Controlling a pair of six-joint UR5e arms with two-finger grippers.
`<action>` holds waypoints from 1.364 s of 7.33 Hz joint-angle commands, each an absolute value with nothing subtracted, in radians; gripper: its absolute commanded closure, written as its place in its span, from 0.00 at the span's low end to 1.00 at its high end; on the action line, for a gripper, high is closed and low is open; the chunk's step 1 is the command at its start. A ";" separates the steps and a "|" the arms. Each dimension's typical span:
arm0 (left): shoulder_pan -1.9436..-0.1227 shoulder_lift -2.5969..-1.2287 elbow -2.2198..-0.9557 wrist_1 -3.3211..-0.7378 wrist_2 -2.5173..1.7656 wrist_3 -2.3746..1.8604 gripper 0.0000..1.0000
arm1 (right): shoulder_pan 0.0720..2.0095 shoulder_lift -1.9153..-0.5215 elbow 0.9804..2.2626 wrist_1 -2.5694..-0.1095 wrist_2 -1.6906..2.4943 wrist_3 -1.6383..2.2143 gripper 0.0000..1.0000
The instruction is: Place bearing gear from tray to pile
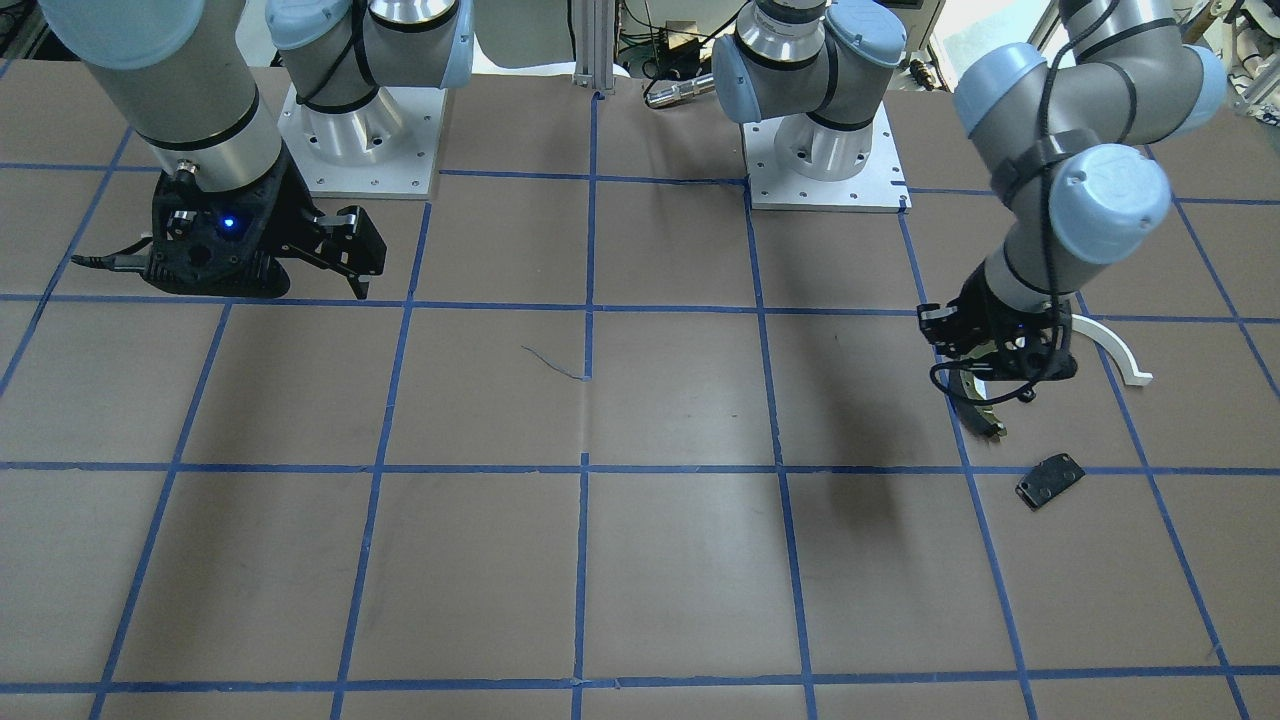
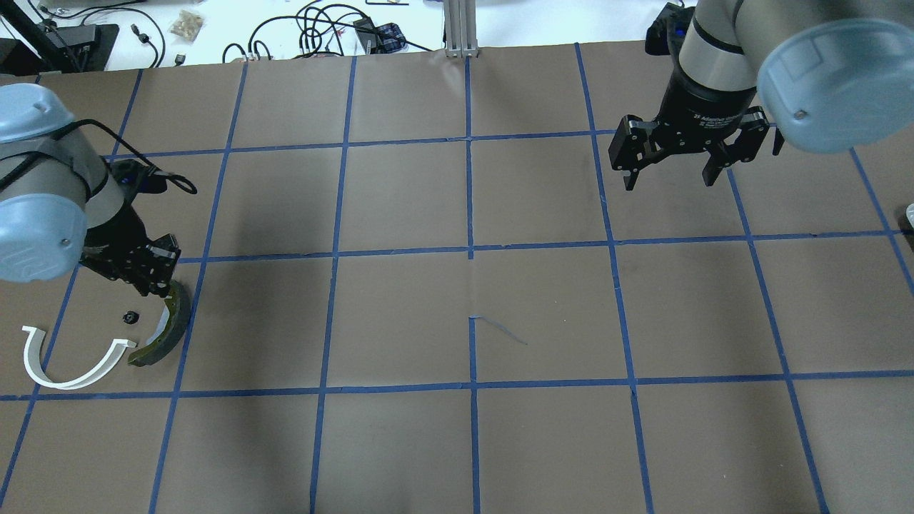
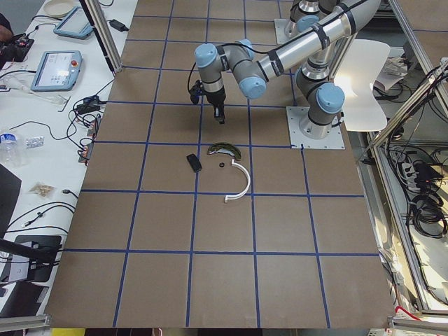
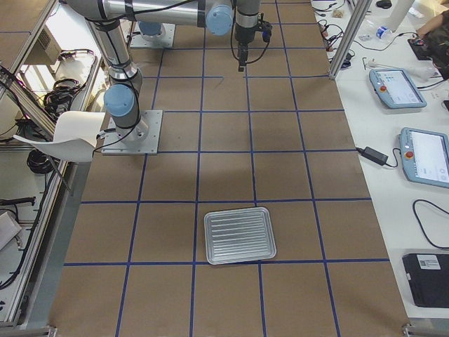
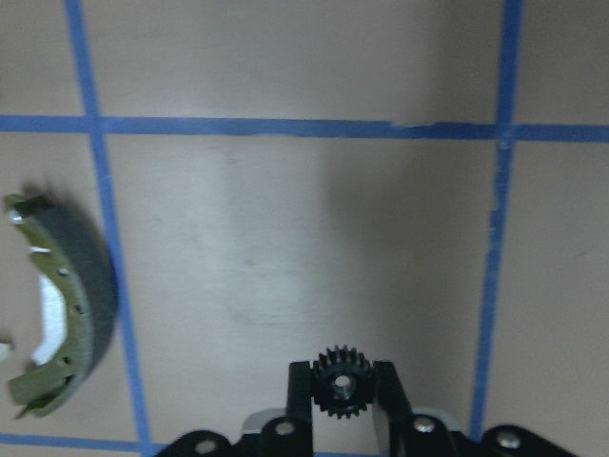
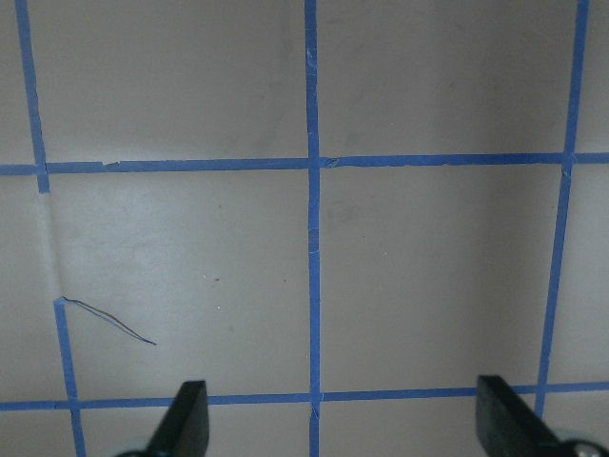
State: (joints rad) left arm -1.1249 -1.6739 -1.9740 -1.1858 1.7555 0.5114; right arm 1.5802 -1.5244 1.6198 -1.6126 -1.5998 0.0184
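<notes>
The left tool [image 5: 343, 366] pinches one small black toothed gear [image 5: 341, 387] and hangs over the counter [image 2: 543, 442], just beside the pile [image 3: 222, 148]. In the pile I count one olive brake shoe [image 2: 166, 330], one white half-ring arc [image 2: 30, 353], one black flat plate [image 1: 1050, 481] and one small dark round piece [image 2: 129, 317]. One ribbed metal tray [image 4: 238, 235] lies well apart. The right tool [image 2: 668, 182] stands spread.

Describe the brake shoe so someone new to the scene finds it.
At the table end on the robot's left lies a loose group of parts. The brake shoe is the curved piece nearest the table's middle: dark olive with a grey lining, broader than the thin white arc beside it.
</notes>
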 commanded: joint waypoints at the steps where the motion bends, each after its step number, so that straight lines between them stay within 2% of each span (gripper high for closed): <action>1: -0.964 -1.733 -2.015 -1.028 1.756 0.740 1.00 | 1.580 -1.525 1.620 -1.620 -1.598 0.018 0.00; 2: -0.910 -1.764 -2.035 -0.926 1.728 0.803 1.00 | 1.578 -1.525 1.620 -1.623 -1.600 0.018 0.00; 5: -0.848 -1.831 -2.026 -0.902 1.689 0.818 1.00 | 1.577 -1.525 1.620 -1.624 -1.605 0.018 0.00; 6: -0.844 -1.841 -2.023 -0.900 1.690 0.818 0.95 | 1.577 -1.525 1.620 -1.624 -1.606 0.018 0.00; 7: -0.845 -1.844 -2.025 -0.900 1.687 0.818 0.26 | 1.577 -1.525 1.620 -1.624 -1.606 0.018 0.00; 8: -0.845 -1.841 -2.023 -0.902 1.681 0.815 0.00 | 1.577 -1.525 1.620 -1.624 -1.606 0.017 0.00; 10: -0.859 -1.823 -2.010 -0.916 1.683 0.801 0.00 | 1.577 -1.525 1.620 -1.624 -1.609 0.017 0.00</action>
State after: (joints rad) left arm -0.8479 -1.8358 -2.0197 -0.9056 1.6826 0.8112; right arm 1.5769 -1.5248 1.6199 -1.6245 -1.6081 0.0171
